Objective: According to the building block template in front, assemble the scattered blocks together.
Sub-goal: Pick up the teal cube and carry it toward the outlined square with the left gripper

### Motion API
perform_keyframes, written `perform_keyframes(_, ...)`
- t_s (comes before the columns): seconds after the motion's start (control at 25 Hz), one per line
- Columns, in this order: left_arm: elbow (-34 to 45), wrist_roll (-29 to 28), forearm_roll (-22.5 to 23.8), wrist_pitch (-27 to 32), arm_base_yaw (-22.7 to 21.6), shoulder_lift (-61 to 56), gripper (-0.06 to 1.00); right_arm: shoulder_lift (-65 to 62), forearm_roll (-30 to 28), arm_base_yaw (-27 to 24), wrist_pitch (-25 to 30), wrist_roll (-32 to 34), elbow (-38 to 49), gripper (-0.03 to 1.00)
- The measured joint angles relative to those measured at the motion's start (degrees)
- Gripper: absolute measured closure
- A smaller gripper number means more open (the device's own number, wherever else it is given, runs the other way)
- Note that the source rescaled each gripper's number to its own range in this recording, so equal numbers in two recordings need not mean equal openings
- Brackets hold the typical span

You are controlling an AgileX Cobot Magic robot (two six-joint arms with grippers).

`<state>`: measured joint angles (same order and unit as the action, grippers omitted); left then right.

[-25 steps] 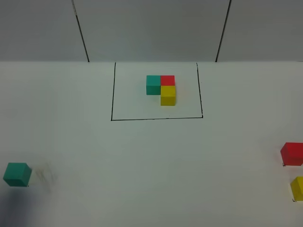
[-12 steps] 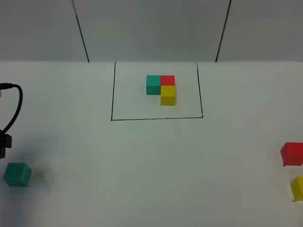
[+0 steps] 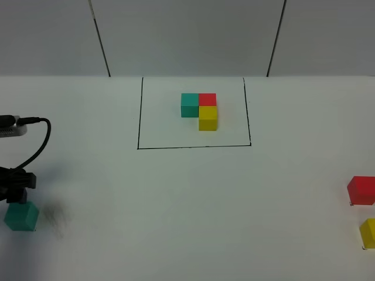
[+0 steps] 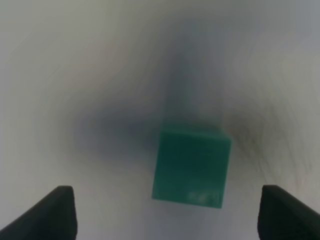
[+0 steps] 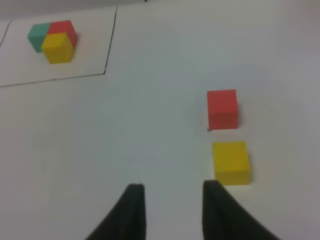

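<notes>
The teal cube (image 4: 191, 166) sits flat on the white desk (image 3: 176, 199) near its left edge, towards the near left corner. The left claw (image 4: 171, 220) hangs directly over it. Its two dark fingers (image 4: 60, 212) are spread wide, one on either side of the cube and clear of its faces, gripping nothing. The wrist view is blurred.

The red cube (image 5: 222, 107) and yellow cube (image 5: 231, 161) lie at the right edge near the near right corner, close together but apart. The right claw (image 5: 172, 215) is well short of the yellow one, its fingers a little apart and empty.

The building block template (image 3: 199, 109) stands by the middle of the far edge, inside the black outline (image 3: 193, 147).
</notes>
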<state>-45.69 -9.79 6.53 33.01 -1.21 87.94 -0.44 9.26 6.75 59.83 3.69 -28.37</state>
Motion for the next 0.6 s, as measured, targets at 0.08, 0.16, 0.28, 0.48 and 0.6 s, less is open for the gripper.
perform_keyframes(0.08,0.0,0.0,-0.1,-0.8,0.0,1.7,0.26,0.0,0.0,0.0,0.0,0.0,0.0,0.97)
perform_keyframes(0.16,0.0,0.0,-0.1,-1.3,0.0,3.1,0.26,0.0,0.0,0.0,0.0,0.0,0.0,0.97)
perform_keyframes(0.28,0.0,0.0,-0.1,-2.1,0.0,4.9,0.27,0.0,0.0,0.0,0.0,0.0,0.0,0.97)
perform_keyframes(0.48,-0.1,0.0,-0.1,-3.3,0.0,8.2,0.27,0.0,0.0,0.0,0.0,0.0,0.0,0.97)
perform_keyframes(0.6,-0.1,0.1,-0.1,-4.4,0.0,9.8,0.27,0.0,0.0,0.0,0.0,0.0,0.0,0.97)
